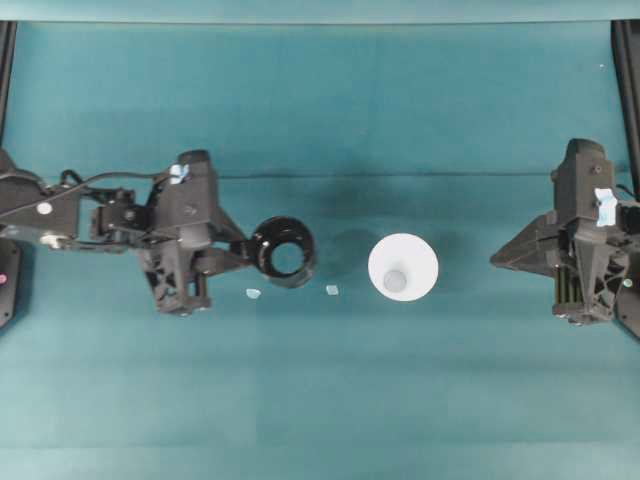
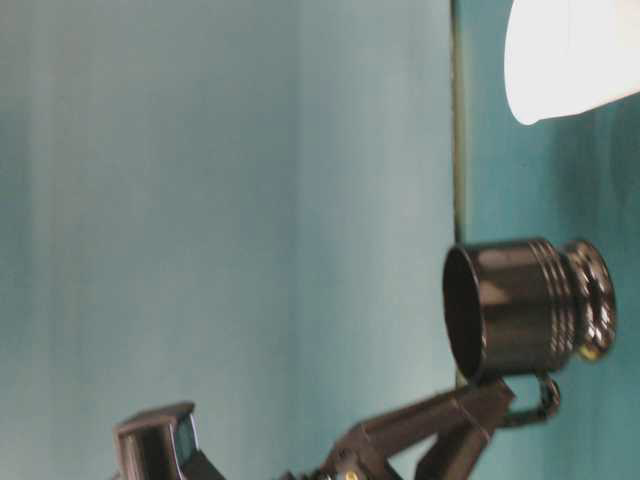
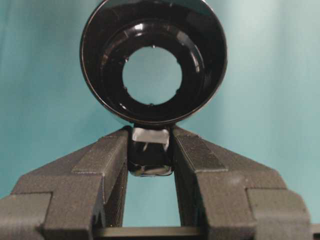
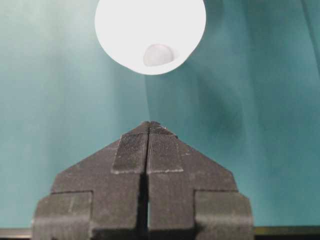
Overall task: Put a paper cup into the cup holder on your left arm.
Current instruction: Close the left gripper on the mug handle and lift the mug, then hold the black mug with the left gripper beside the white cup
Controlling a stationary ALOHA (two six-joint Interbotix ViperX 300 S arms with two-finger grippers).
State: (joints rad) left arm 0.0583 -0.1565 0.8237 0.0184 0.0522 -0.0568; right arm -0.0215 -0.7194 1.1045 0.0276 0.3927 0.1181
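holder [image 1: 281, 252] clamped by its handle in left claw [image 3: 150, 150], mouth up and empty; cup [image 1: 403, 266] upright on counter [image 1: 320, 400], well apart, between claws; right claw [image 4: 148, 131] pressed together, holding nothing; grasping and inserting left to do.

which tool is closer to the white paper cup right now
Right. The left tool, gripping the cup holder, sits farther from the paper cup; the shut right tool hangs slightly nearer on its other side.

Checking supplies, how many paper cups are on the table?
1. The paper cup stands upright mid-table, right of the cup holder and apart from it. No others are visible.
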